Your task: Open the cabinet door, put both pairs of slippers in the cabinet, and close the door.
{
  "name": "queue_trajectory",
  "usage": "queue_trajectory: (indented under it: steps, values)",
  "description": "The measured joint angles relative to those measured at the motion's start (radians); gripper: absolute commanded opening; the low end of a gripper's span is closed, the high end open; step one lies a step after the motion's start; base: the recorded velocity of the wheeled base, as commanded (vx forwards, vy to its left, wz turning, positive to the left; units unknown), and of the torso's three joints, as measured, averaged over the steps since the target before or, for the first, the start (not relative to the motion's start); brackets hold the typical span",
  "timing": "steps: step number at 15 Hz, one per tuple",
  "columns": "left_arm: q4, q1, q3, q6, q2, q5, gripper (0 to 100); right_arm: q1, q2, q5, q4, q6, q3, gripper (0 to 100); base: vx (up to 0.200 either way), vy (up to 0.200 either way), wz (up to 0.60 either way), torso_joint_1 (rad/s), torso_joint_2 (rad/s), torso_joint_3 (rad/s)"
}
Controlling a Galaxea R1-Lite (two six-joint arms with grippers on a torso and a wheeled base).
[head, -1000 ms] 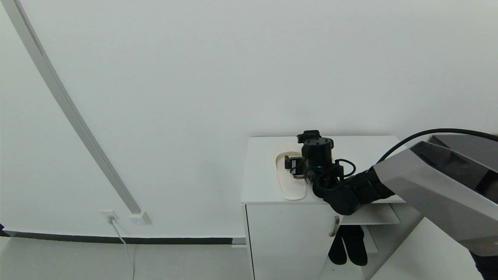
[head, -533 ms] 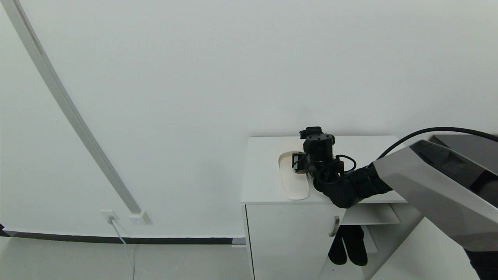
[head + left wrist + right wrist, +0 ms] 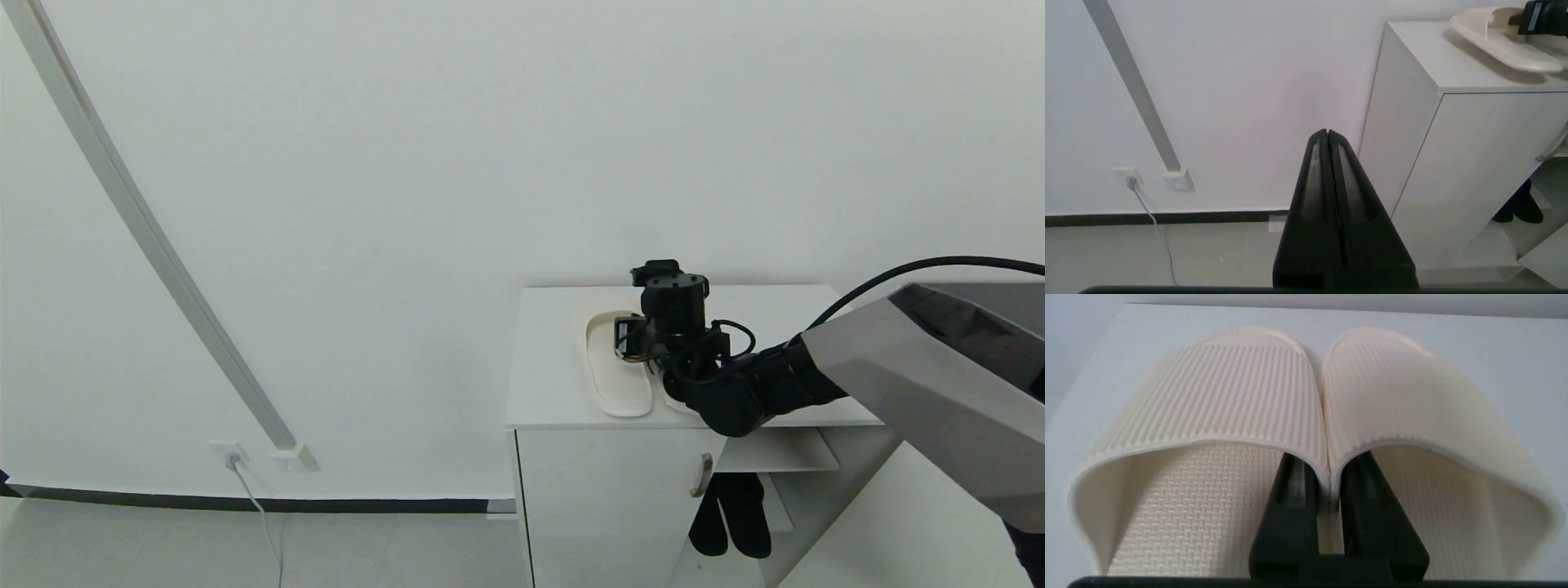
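On top of the cabinet (image 3: 547, 384), the right gripper (image 3: 1328, 469) has a finger inside each of the cream slippers (image 3: 1237, 396), pinching their touching inner edges. Black slippers (image 3: 731, 514) sit below it, inside the cabinet. The left gripper (image 3: 1328, 155) is pressed closed, empty.

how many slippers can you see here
4. Two cream slippers side by side on the cabinet top, their inner walls pinched by the right hand; two black slippers inside, under the shelf. Others may be hidden behind the shut door.
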Motion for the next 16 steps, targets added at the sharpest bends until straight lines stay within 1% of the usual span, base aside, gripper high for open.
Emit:
queue_trajectory:
  steps: [2, 6, 10, 12, 14, 16]
  values:
    - [0.000, 0.000, 0.000, -0.001, 0.000, 0.002, 0, 0.011, -0.063, 0.019, -0.007, 0.004, 0.075, 0, 0.000, 0.000, 0.00, 0.000, 0.00, 0.000]
    - [0.000, 0.000, 0.000, 0.000, 0.000, 0.003, 0, 0.053, -0.228, 0.056, -0.044, 0.006, 0.297, 0, 0.000, 0.000, 0.00, 0.000, 0.00, 0.000]
    - [0.000, 0.000, 0.000, 0.006, 0.000, 0.000, 0, 0.107, -0.450, 0.134, -0.062, 0.006, 0.588, 0, 0.000, 0.000, 0.00, 0.000, 0.00, 0.000]
    - [0.000, 0.000, 0.000, 0.006, 0.000, 0.001, 0, 0.156, -0.561, 0.174, -0.063, 0.008, 0.727, 0, 0.000, 0.000, 0.00, 0.000, 0.00, 0.000]
    - [0.000, 0.000, 0.000, 0.007, 0.000, -0.001, 0, 0.211, -0.630, 0.192, -0.064, 0.017, 0.802, 0, 0.000, 0.000, 0.00, 0.000, 0.00, 0.000]
    - [0.000, 0.000, 0.000, 0.010, 0.000, -0.001, 0, 0.238, -0.654, 0.193, -0.065, 0.034, 0.823, 0, 0.000, 0.000, 0.00, 0.000, 0.00, 0.000]
